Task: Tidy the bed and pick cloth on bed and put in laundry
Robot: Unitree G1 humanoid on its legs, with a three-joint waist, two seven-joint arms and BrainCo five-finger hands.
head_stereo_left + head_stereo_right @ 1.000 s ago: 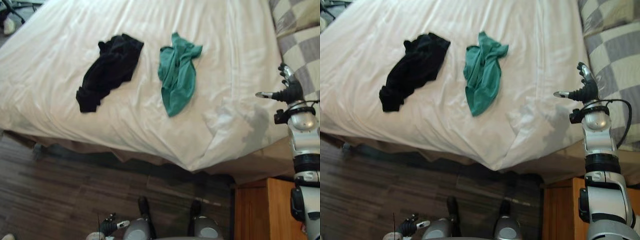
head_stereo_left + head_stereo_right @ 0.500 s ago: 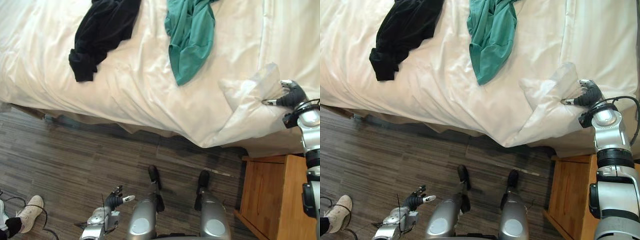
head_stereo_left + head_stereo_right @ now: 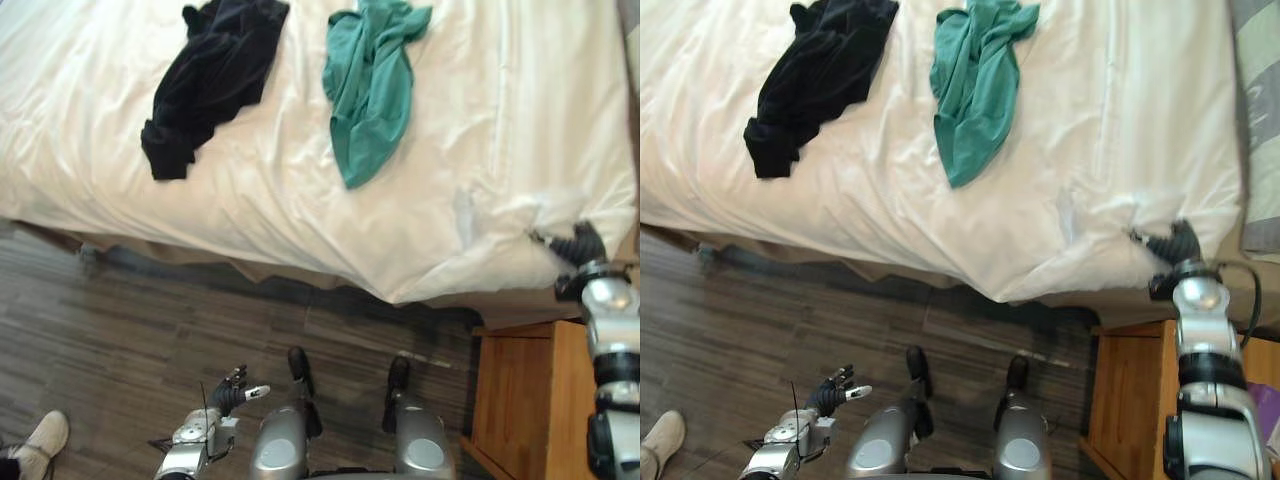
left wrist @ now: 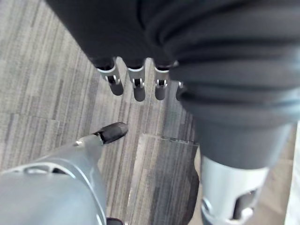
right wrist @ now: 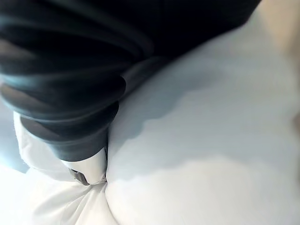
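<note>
A black cloth [image 3: 210, 85] and a green cloth [image 3: 370, 90] lie side by side on the white sheet [image 3: 500, 130] of the bed, the green one to the right. My right hand [image 3: 578, 245] is at the bed's near right corner, well apart from both cloths. Its fingers are curled on the sheet's edge, and the sheet puckers toward it. In the right wrist view white cloth [image 5: 197, 140] bunches round the hand. My left hand [image 3: 232, 388] hangs open low over the floor, its fingers [image 4: 136, 84] straight and empty.
A wooden nightstand [image 3: 520, 400] stands by the bed's right corner, under my right arm. A checked pillow [image 3: 1260, 120] lies at the bed's right end. A person's shoe [image 3: 40, 440] rests on the dark wood floor [image 3: 150, 320] at the lower left.
The view has shifted. My right hand dropped from open beside the pillow onto a turned-back flap of sheet, curled on it and drew it toward the bed's corner, flattening the flap.
</note>
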